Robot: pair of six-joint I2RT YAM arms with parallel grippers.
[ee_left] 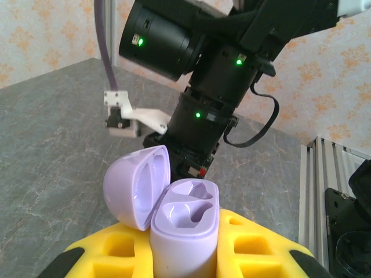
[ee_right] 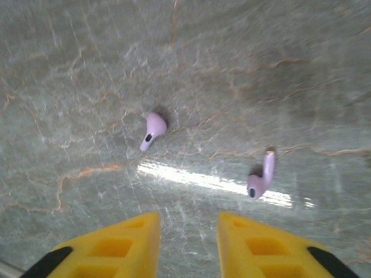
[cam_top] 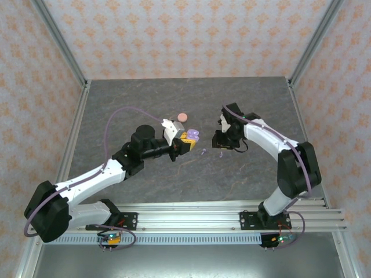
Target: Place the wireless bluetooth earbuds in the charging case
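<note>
Left gripper [cam_top: 186,139] clenched on the open case [ee_left: 185,226], lid tipped back to receive | right gripper [ee_right: 188,231] released, poised over two lilac earbuds [ee_right: 152,128] lying loose at the middle of the table [cam_top: 116,110] | pink blob [cam_top: 182,117] behind, probably another case.

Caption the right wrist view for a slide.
Open right gripper hovers over two lilac earbuds lying apart on the marbled table.

Tabletop [cam_top: 174,98]: dark grey stone-look surface with pale and rust-coloured veins, occupying the centre of the top view. Walls [cam_top: 185,35] at left, back and right: cream wallpaper with a repeating orange floral motif. Metal frame posts [cam_top: 58,40] slant in from the upper left and upper right corners. Aluminium rail [cam_top: 191,215] spans the lower frame. Bright glare strip [ee_right: 214,182] on the surface, centre of the right wrist view.
</note>
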